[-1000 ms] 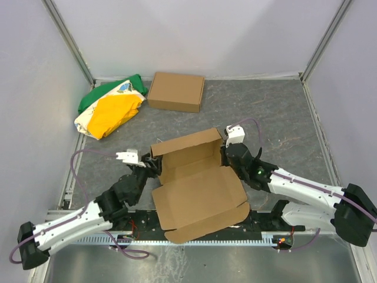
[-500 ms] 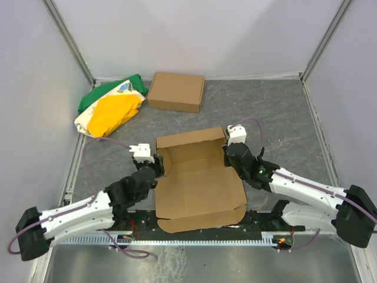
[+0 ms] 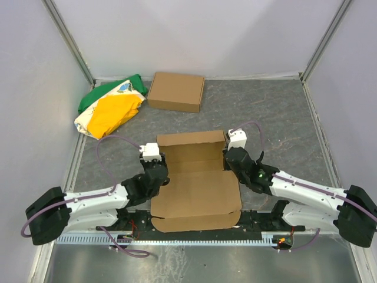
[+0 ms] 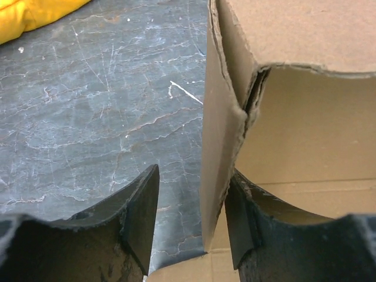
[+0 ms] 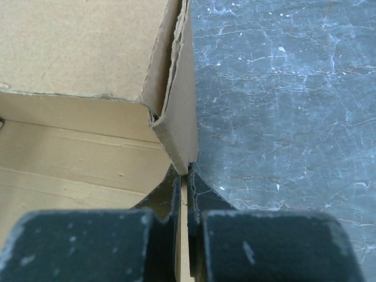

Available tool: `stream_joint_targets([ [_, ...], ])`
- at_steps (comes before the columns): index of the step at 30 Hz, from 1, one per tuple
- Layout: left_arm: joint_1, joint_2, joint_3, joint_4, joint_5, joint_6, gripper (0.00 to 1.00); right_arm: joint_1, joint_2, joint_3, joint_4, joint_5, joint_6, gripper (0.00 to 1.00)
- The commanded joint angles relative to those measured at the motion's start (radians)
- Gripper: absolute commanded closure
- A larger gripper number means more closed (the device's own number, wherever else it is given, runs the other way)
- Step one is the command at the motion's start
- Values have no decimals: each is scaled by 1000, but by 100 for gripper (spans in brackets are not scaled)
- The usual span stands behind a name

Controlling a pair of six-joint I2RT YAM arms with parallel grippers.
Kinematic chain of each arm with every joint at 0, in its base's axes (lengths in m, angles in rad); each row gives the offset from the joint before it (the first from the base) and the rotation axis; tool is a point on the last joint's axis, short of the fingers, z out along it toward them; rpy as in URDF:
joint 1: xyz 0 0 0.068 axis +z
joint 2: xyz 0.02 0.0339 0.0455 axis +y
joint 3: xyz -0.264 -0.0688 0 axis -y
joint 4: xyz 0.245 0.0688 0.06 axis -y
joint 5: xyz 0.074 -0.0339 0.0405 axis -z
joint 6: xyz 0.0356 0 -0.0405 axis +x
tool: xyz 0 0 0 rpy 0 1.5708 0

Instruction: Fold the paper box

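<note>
The paper box [image 3: 194, 188] lies in the middle near the arms, a brown cardboard sheet with its far wall and both side walls raised and a wide lid flap lying flat towards me. My left gripper [image 3: 159, 170] is open and straddles the box's left side wall [image 4: 220, 147]; its right finger touches the wall and its left finger stands apart. My right gripper [image 3: 227, 158] is shut on the box's right side wall [image 5: 182, 123], pinching it between both fingers [image 5: 202, 202].
A ready-made brown cardboard box [image 3: 176, 91] sits at the back. A green, yellow and white bag [image 3: 109, 109] lies at the back left. Grey walls and metal posts ring the dark mat [image 3: 283, 118].
The left arm came down at the box's left wall. The box straightened from a skewed pose to square, and its lid flap lies flatter.
</note>
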Motion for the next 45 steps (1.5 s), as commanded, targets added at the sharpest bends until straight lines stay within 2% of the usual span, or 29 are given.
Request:
stream_joint_targets([
  [1, 1, 127, 23, 136, -149, -60, 49, 27, -30, -1, 78, 39, 48, 98],
  [7, 0, 325, 116, 88, -273, -99, 65, 63, -59, 11, 48, 77, 59, 98],
  [10, 0, 393, 193, -22, -308, -146, 66, 70, -70, 20, 23, 102, 60, 98],
  [12, -2, 398, 219, -49, -304, -165, 60, 72, -70, 25, 8, 116, 59, 98],
  [16, -2, 330, 198, -27, -226, -155, 37, 72, -49, 34, -14, 135, 68, 98],
  [21, -1, 203, 148, -1, -116, -100, 23, 70, -2, 61, -35, 166, 97, 98],
  [27, -2, 51, 119, -74, -31, -98, 19, 71, 33, 98, -73, 204, 137, 98],
  [32, -2, -102, 107, -149, 159, -78, 18, 71, 43, 154, -119, 235, 116, 97],
  [33, -1, -134, 113, -174, 200, -71, 17, 70, 46, 169, -135, 238, 113, 91],
  [34, -2, -164, 123, -208, 232, -82, 16, 70, 50, 187, -151, 237, 107, 73],
  [35, -2, -203, 140, -244, 263, -88, 16, 71, 55, 205, -170, 238, 106, 60],
  [36, -2, -221, 149, -277, 295, -86, 16, 70, 61, 224, -191, 237, 103, 40],
  [37, -1, -251, 164, -314, 315, -89, 14, 71, 66, 242, -208, 232, 100, 28],
  [39, -2, -321, 189, -386, 335, -112, 13, 71, 75, 276, -247, 219, 94, 21],
  [41, -2, -380, 204, -429, 339, -128, 13, 70, 77, 301, -279, 213, 89, 3],
  [42, -1, -409, 214, -446, 345, -132, 14, 71, 78, 311, -292, 207, 86, 0],
  [45, -2, -471, 252, -503, 353, -134, 14, 70, 64, 338, -347, 189, 88, 1],
])
